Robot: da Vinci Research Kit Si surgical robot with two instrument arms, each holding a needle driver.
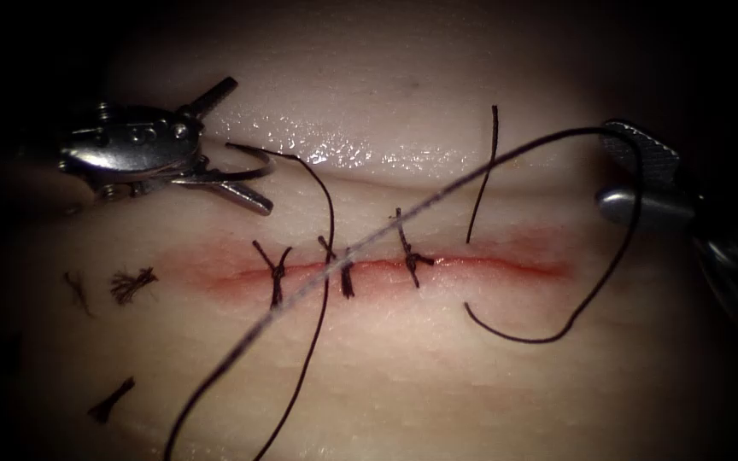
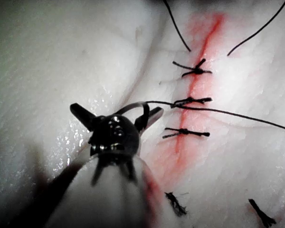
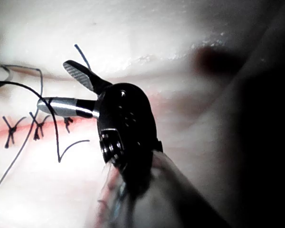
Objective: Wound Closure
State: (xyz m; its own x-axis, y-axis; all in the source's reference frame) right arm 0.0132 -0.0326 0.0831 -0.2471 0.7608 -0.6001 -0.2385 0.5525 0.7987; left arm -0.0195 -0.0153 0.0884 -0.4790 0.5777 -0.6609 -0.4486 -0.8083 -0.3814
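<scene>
3 knots, cut ends, loose thread

No text, label, brand, number or sign can be read anywhere in these views: none on the tissue and none on the metal of the left tool or the right tool.
</scene>
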